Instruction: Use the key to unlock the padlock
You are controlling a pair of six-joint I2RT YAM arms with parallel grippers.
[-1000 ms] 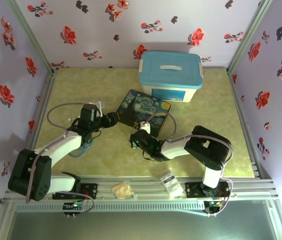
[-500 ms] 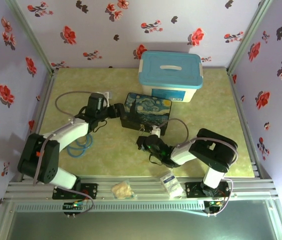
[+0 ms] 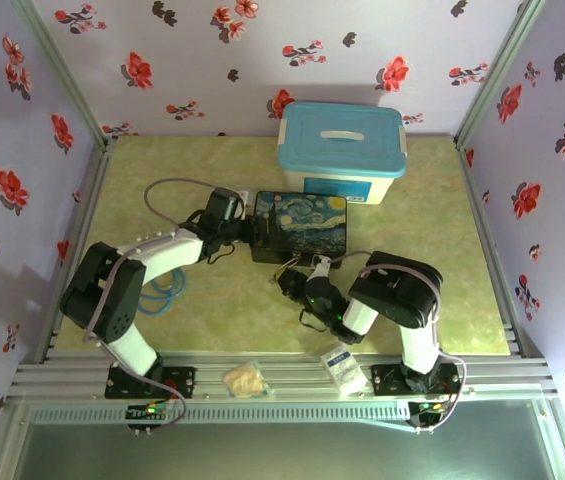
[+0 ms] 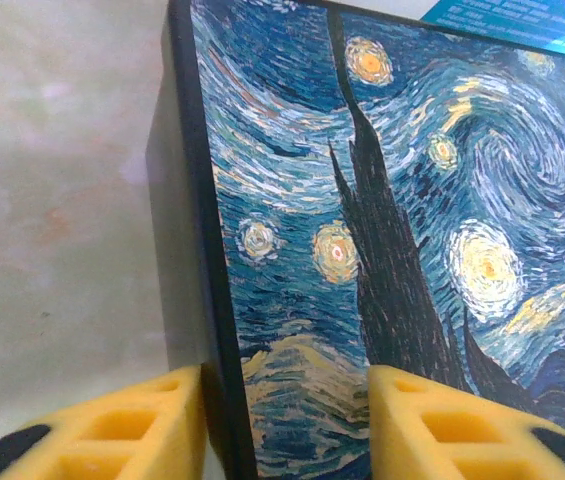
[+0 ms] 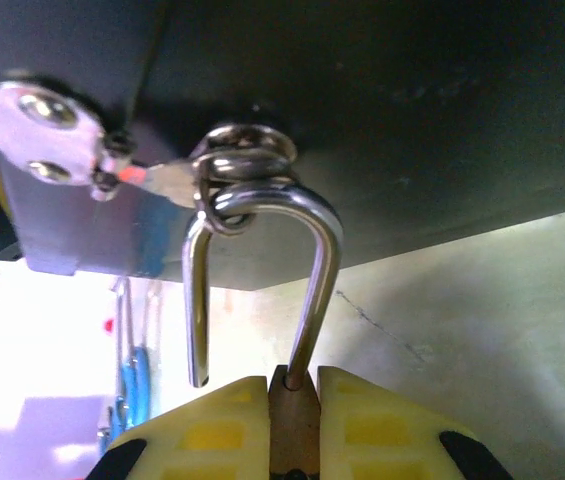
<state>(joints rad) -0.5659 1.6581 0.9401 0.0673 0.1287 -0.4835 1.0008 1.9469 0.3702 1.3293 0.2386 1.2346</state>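
Padlock (image 5: 293, 432) hooked on box (image 3: 300, 226); mottled green tabletop (image 3: 162, 170), floral walls (image 3: 212, 60).

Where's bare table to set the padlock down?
Far-left corner, between the left wall and the blue-lidded white plastic bin; right of the Starry-Night tin box, toward the right wall. Crowded in front of the box, around the right claw.

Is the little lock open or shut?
Open. One shackle end hangs free beside the padlock body, pinched by the right tool; the other end sits in it. The shackle loops through the box's ring.
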